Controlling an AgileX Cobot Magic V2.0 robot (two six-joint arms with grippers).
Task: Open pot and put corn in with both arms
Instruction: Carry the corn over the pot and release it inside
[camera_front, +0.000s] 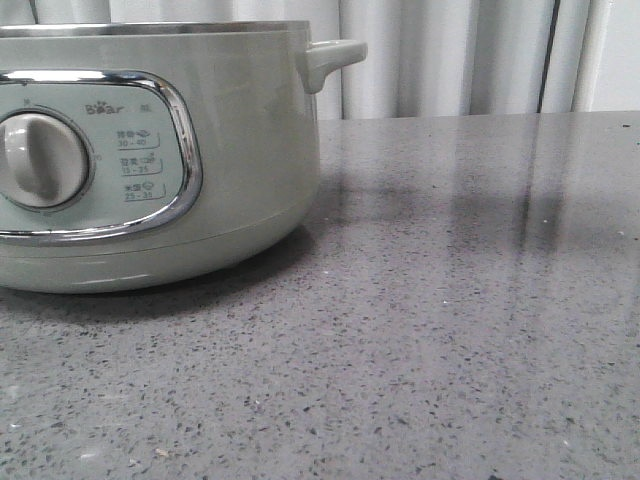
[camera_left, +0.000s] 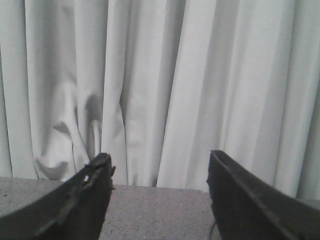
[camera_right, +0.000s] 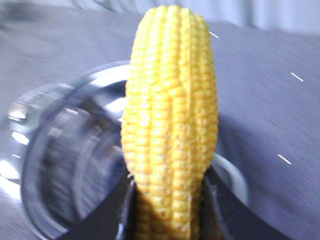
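Currently the right gripper (camera_right: 167, 215) clamps the bright yellow corn cob (camera_right: 170, 115) above the steel-rimmed sage-green pot (camera_front: 150, 150). Left gripper (camera_left: 160, 195) is spread, holding nothing.

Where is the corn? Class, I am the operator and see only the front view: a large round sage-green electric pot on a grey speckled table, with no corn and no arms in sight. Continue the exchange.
Observer: The bright yellow corn cob is clamped upright between the right arm's fingers.
Operator: Is it near the pot?
Observer: Yes. Behind the cob, the right wrist view shows the shiny steel rim of the round sage-green pot. It is blurred, but the mouth looks open.
Operator: And the left arm?
Observer: The left arm's fingers are spread apart with nothing between them, facing a white curtain.
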